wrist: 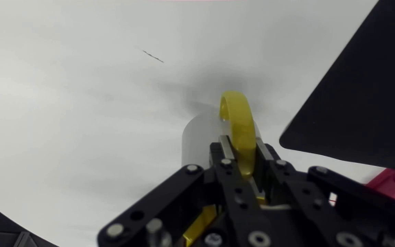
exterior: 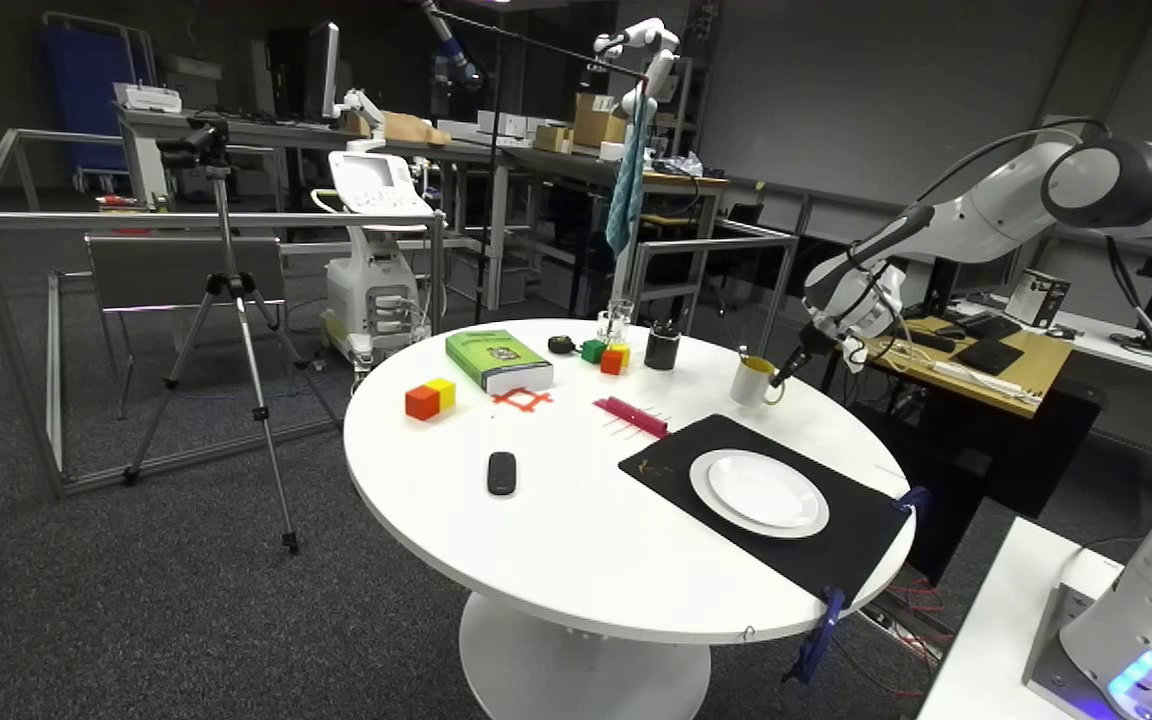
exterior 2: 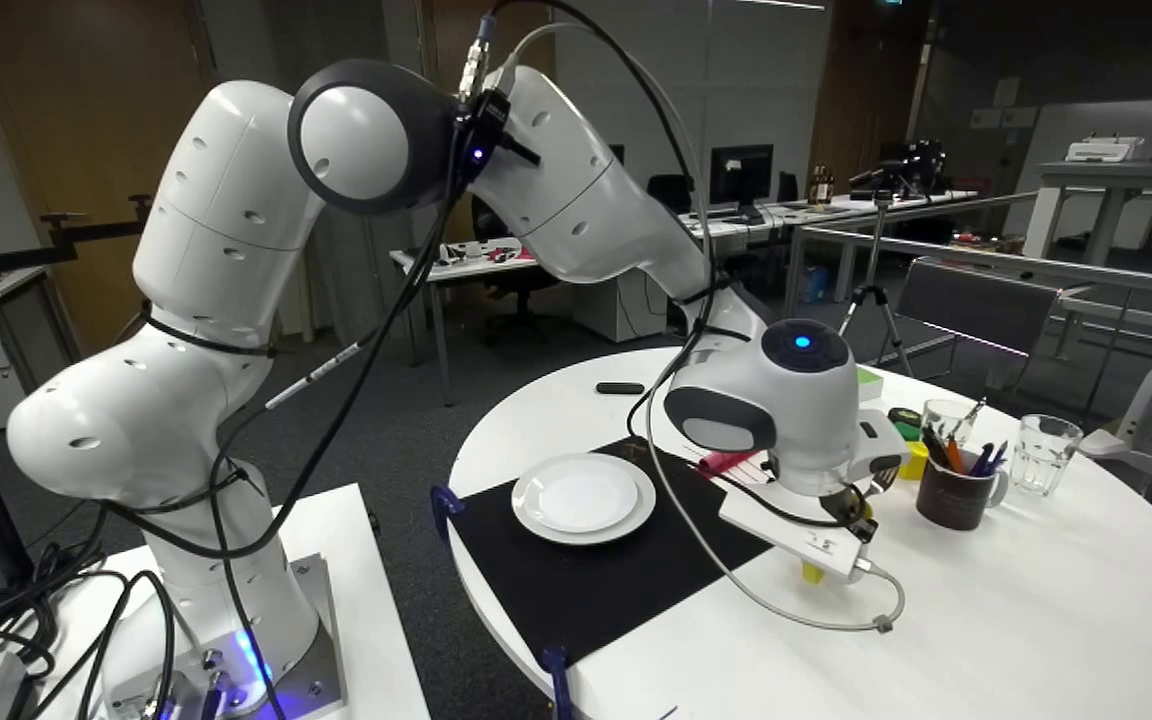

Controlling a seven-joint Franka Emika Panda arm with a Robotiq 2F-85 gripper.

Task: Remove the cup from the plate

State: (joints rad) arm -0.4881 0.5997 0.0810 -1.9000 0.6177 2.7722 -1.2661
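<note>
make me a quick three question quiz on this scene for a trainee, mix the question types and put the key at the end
1. Multiple choice: the end effector is closed on the handle of the cup. What colour is that handle? a) red b) yellow c) blue
2. Fill in the blank: the plate lies on a black ____.
3. True or false: the cup is standing on the plate.

Key: 1. b; 2. mat; 3. false, the cup is apart from the plate.
</note>
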